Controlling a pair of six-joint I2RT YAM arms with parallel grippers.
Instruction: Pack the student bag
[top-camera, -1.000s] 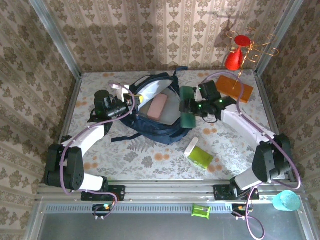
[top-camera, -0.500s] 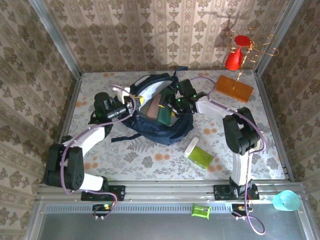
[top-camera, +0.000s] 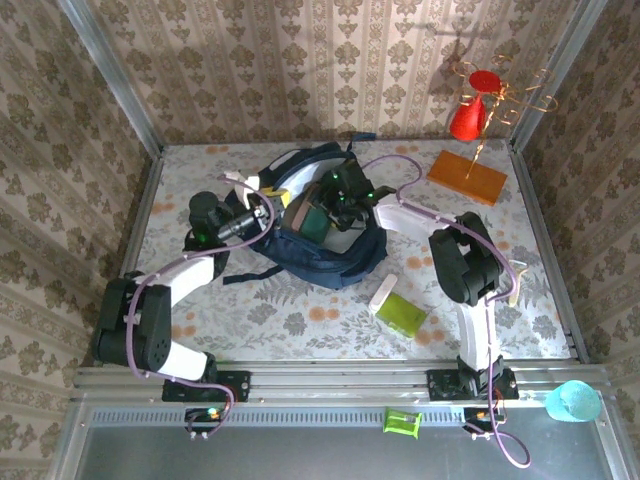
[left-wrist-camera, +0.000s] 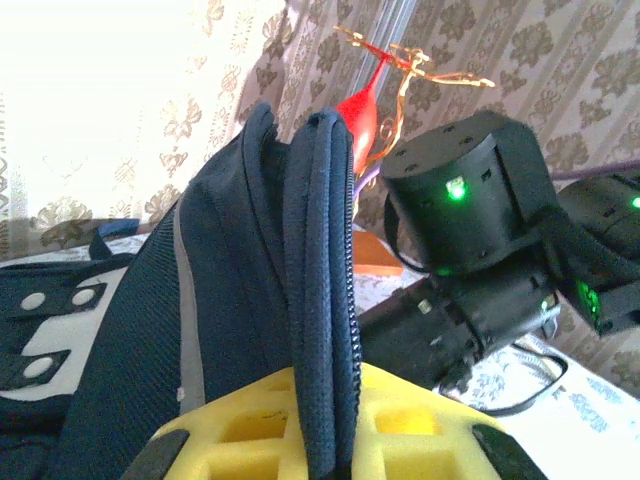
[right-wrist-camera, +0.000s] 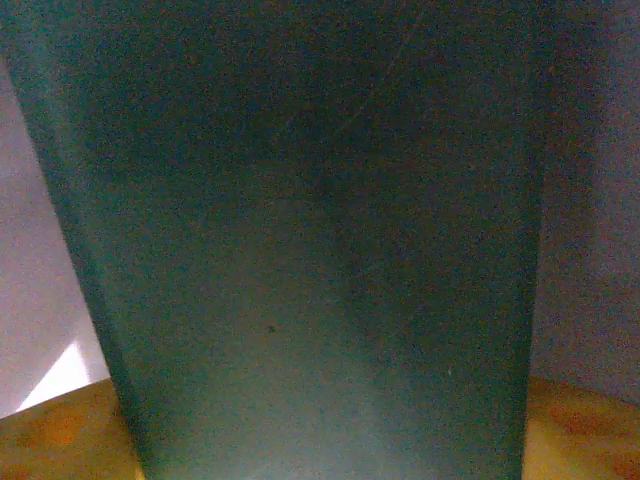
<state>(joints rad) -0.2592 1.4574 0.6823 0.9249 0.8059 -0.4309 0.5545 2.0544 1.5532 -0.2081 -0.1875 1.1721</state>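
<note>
The student bag (top-camera: 330, 255), a dark navy backpack, lies open in the middle of the table. My left gripper (top-camera: 262, 200) is shut on the zipper edge of its opening. In the left wrist view the yellow fingers (left-wrist-camera: 240, 430) pinch that navy rim (left-wrist-camera: 320, 300) upright. My right gripper (top-camera: 338, 200) reaches into the opening from the right, shut on a dark green flat book (top-camera: 315, 218). In the right wrist view this book (right-wrist-camera: 320, 240) stands close before the camera, with a finger (right-wrist-camera: 60, 440) at each bottom corner. The right gripper's black body (left-wrist-camera: 470, 200) looms beside the rim.
An orange board (top-camera: 467, 177) lies at the back right, below a red cone on a gold wire stand (top-camera: 475, 110). A lime green pouch (top-camera: 403, 315) and a white item (top-camera: 382, 294) lie on the table in front of the bag. Patterned walls close three sides.
My right gripper has carried the dark green book leftward from beside the bag into its opening, covering the pink item inside. The left gripper kept its hold on the rim.
</note>
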